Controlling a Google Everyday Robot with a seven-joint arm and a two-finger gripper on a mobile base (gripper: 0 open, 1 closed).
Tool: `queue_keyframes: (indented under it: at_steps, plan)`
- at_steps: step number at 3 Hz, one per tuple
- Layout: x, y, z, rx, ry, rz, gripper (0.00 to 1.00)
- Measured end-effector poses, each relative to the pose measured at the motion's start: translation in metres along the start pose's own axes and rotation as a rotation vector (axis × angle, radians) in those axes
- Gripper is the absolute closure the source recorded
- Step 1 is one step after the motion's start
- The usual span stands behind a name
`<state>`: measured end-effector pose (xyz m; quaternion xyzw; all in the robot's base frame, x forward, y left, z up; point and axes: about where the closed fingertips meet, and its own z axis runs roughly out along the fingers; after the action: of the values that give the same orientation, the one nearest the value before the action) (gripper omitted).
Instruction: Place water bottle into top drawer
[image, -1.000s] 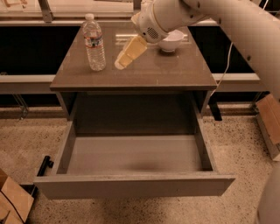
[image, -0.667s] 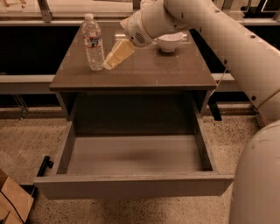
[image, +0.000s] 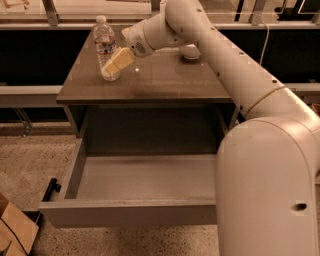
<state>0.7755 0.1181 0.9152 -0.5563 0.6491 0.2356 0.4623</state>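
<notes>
The water bottle (image: 103, 40), clear and ribbed with a white cap, stands upright at the left of the grey-brown cabinet top (image: 165, 82). My gripper (image: 113, 65), with its tan tips, is down at the bottle's lower part, reaching in from the right. The top drawer (image: 130, 214) is pulled out wide below the cabinet top, and nothing lies in it. My white arm runs from the lower right across the cabinet's right side.
A white bowl (image: 190, 52) sits at the back right of the cabinet top, partly behind my arm. A cardboard box (image: 15, 231) lies on the speckled floor at the lower left. A low grey ledge (image: 30, 93) runs left of the cabinet.
My gripper has moved left and down across the cabinet top, from beside the bottle to right against its lower part. The bottle and drawer have not moved.
</notes>
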Motion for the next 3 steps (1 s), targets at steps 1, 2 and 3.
queue_keyframes:
  at_steps: [1, 2, 3]
  plan:
    - [-0.009, -0.011, 0.040, -0.032, -0.062, 0.022, 0.02]
    - [-0.012, -0.016, 0.057, -0.048, -0.088, 0.031, 0.26]
    - [-0.011, -0.019, 0.059, -0.044, -0.100, 0.042, 0.49]
